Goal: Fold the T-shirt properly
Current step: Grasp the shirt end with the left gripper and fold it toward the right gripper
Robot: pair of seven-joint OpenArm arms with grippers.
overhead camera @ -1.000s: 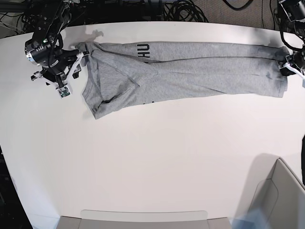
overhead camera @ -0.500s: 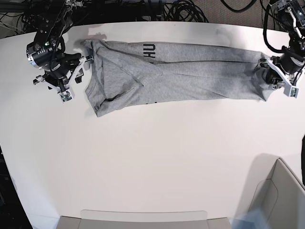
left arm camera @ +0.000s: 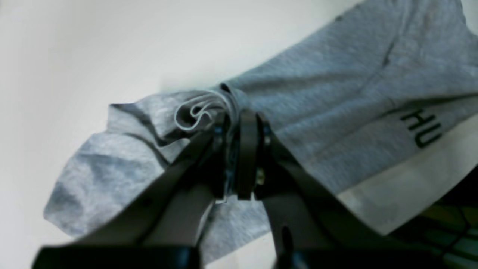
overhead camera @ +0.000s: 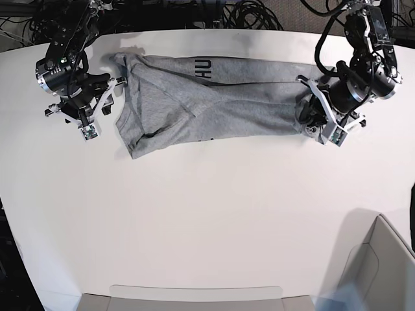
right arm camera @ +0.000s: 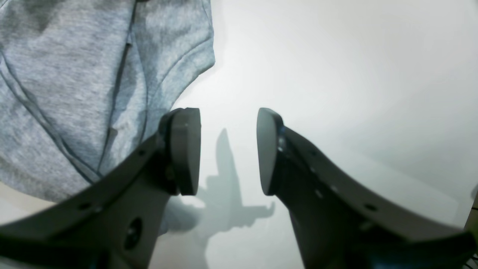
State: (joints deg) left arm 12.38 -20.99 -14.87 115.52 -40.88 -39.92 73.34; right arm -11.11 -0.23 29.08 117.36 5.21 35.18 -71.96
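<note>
T-shirt (overhead camera: 220, 97) lies as a long band along the worktop's (overhead camera: 207, 214) far side, lettering partly showing. Left tool (left arm camera: 233, 149) clenched on a bunched end of the cloth; right tool (right arm camera: 227, 149) released, holding nothing, just beside the other end. Risk: thin pinch may slip. With that far end unpinned, dragging could skew or crumple the fold.

Your left gripper (left arm camera: 233, 129) pinches a bunched fold of the grey T-shirt (left arm camera: 317, 93) over the white table (left arm camera: 74, 48).
</note>
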